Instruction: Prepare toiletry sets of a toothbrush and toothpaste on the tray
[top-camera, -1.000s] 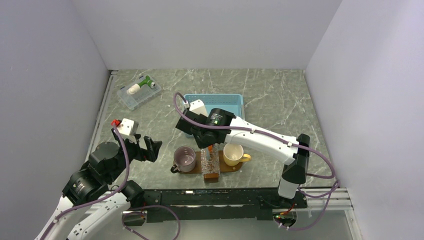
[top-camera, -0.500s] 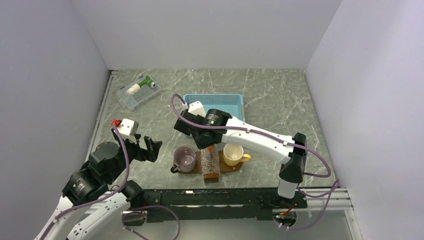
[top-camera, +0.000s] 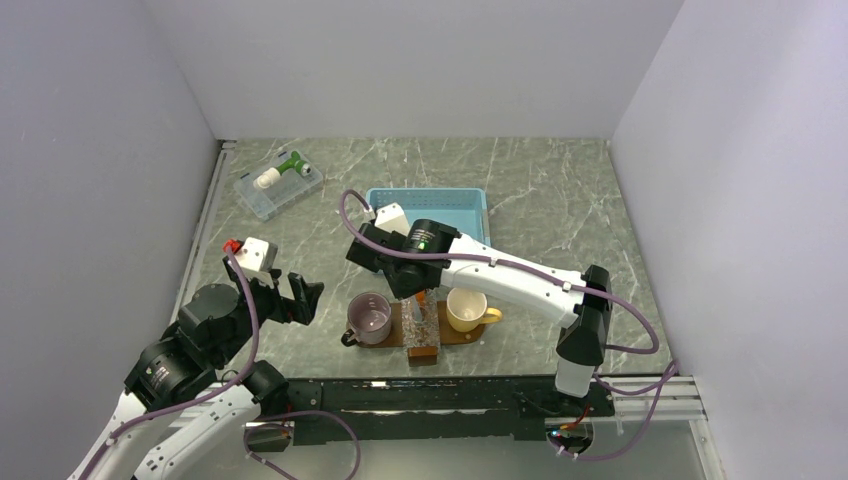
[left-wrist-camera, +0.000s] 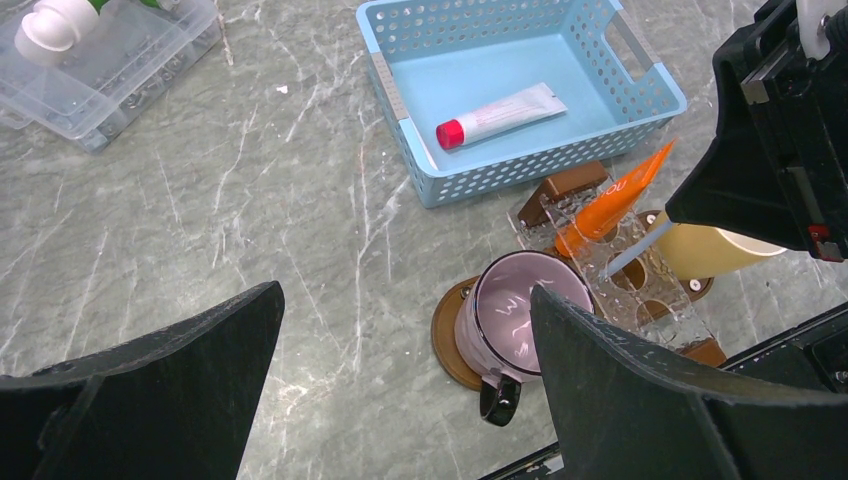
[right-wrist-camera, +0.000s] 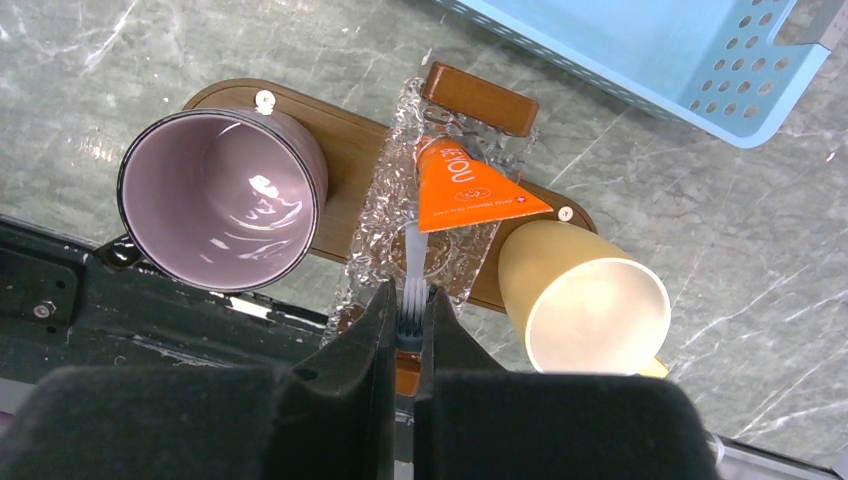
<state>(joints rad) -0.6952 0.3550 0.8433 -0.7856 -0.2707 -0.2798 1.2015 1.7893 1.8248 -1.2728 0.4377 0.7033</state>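
Two arms, left (top-camera: 190, 345) and right (top-camera: 520, 275): white shells, black round joints, purple cables (top-camera: 344, 212). White wrist box (top-camera: 256, 252) with red tab. Green light (top-camera: 421, 240) on right. Black wedge fingers (left-wrist-camera: 150, 380).

The tray (right-wrist-camera: 352, 160) lies at the near middle of the tabletop (top-camera: 560, 190). A rack (right-wrist-camera: 385, 225) stands on its centre, between the left mug (top-camera: 369, 318) and the right mug (top-camera: 467, 309). The toothpaste (right-wrist-camera: 470, 190) leans in the rack, the toothbrush (right-wrist-camera: 414, 265) on its near side. Just behind the tray sits a basket (left-wrist-camera: 520, 168) with a tube (left-wrist-camera: 498, 113) lying in it. A box (top-camera: 285, 195) sits far left.
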